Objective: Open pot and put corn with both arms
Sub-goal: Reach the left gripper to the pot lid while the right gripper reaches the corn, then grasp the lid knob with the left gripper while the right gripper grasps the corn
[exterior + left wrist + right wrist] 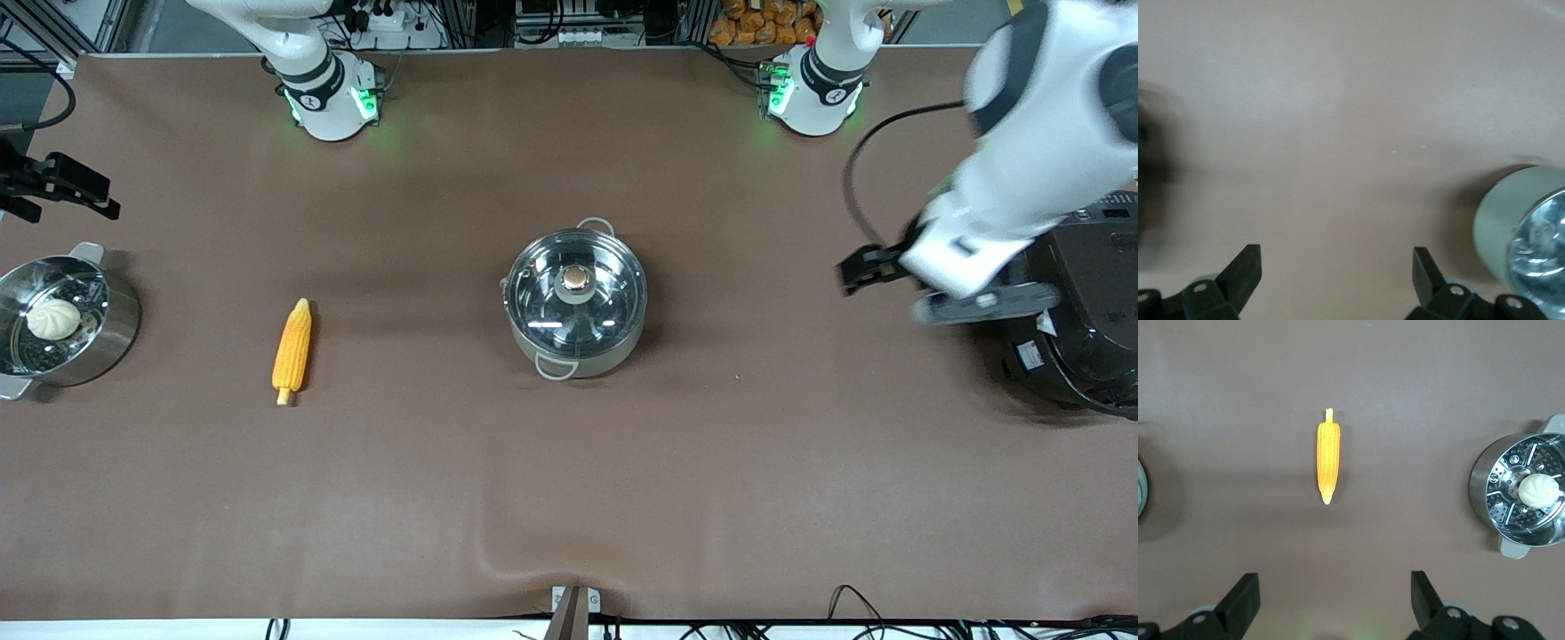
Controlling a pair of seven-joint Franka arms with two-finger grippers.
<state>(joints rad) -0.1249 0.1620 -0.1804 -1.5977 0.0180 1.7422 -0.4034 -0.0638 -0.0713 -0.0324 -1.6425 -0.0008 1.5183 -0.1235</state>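
— What does the desk (569,480) look like?
— It's covered edge to edge in a matte brown sheet. The sheet lies flat except for a soft wrinkle (498,547) close to the edge nearest the front camera.
— And along that edge?
— A white strip (133,629), a small metal bracket (573,612) at the middle and thin black cables (853,600) looping up toward the left arm's end.
— What is past the edge farthest from the camera?
— Aluminium framing (53,27), a white power strip (384,16) with plugs in it, and a heap of orange packets (765,22).
— The light?
— Even, from overhead; shadows are soft.
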